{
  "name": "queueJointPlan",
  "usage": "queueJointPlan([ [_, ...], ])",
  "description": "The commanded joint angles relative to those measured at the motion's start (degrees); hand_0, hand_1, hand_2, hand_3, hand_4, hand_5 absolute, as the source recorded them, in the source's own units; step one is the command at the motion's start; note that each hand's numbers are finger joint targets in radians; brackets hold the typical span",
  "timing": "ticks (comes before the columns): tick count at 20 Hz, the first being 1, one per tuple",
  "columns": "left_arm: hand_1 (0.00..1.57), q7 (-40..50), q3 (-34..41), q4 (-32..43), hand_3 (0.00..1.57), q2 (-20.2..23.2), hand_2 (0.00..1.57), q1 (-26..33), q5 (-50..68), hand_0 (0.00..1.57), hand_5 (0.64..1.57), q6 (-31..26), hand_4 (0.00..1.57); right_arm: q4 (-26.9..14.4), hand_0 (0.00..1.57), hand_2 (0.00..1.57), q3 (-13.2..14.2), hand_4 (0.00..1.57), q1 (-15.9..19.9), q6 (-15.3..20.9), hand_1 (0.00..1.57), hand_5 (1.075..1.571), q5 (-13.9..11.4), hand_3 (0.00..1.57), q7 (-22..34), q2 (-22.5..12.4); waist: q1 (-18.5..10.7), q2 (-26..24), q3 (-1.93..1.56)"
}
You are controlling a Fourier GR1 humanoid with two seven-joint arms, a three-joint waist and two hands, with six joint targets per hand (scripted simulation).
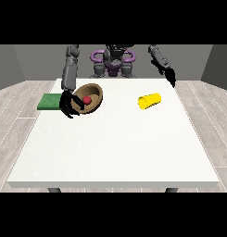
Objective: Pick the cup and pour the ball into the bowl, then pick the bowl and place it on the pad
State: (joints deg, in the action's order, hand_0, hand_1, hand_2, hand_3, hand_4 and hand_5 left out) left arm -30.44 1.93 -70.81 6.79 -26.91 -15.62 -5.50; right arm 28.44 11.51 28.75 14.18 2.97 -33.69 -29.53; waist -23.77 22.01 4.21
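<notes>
Tilting toward the left, the bowl [88, 98] could spill the red ball [86, 99] before reaching the green pad [51, 102] at the counter [115, 148]'s left edge. The robot hand at the view's left [67, 104] grasps the bowl's rim, arm hanging straight down. The other robot hand [171, 77] (fingers unreadable) hovers near the far right corner. The yellow cup [149, 101] lies toppled.

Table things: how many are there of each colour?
Brown: 1, the bowl
Red: 1, the ball inside the bowl
Yellow: 1, the cup lying on its side
Green: 1, the pad
Total: 4
</notes>
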Motion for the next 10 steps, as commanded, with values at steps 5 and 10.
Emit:
queueJointPlan([
  [5, 0.00, 3.0, -1.3, 3.1, 0.00, -1.3, 0.00, -1.5, 0.2, 0.00, 0.707, -1.9, 0.00, -4.6, 1.57, 1.57, -3.8, 1.18, 1.1, 3.4, 1.57, 1.571, -4.1, 1.57, 22.1, -3.3, -4.5, -3.8, -3.80],
  [10, 0.00, -0.7, 2.0, 11.9, 0.00, -0.6, 0.00, 0.7, 0.6, 0.00, 0.707, -0.1, 0.00, -1.1, 1.57, 1.57, -10.0, 1.18, 5.3, 1.1, 1.57, 1.570, -8.9, 1.57, 35.0, -4.3, 0.8, -9.8, -3.91],
])
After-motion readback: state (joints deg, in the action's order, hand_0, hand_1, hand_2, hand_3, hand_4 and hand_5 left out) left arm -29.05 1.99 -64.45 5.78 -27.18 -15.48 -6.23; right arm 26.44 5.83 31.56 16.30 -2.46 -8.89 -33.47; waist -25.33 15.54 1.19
